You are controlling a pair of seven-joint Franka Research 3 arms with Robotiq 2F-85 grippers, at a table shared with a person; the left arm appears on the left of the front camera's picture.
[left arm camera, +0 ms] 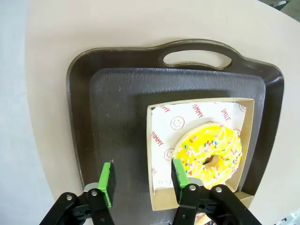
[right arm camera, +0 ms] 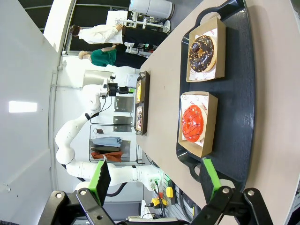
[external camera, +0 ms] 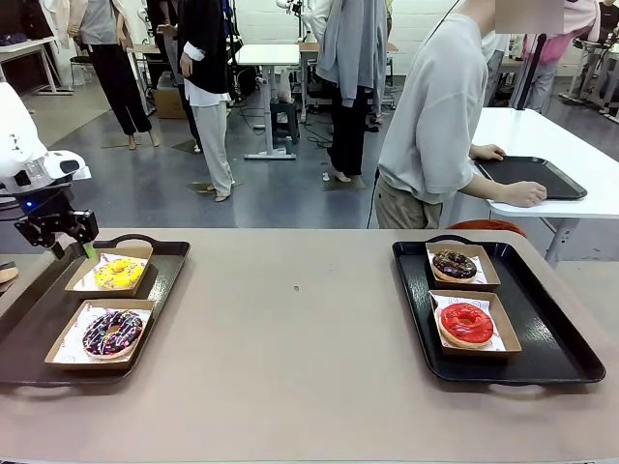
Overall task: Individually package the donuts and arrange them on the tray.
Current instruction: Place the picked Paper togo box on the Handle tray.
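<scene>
**Left wrist view: gripper parted over yellow donut's box**

I see left gripper (left arm camera: 143, 183) partly open, holding nothing; one pad overlaps the near edge of the yellow donut (left arm camera: 209, 157) box, the other hangs over bare left tray (left arm camera: 117, 93). Donut lies just beyond the pads, boxed. Right gripper (right arm camera: 154, 180) wide open, empty, well back from red donut (right arm camera: 193, 123).
</scene>
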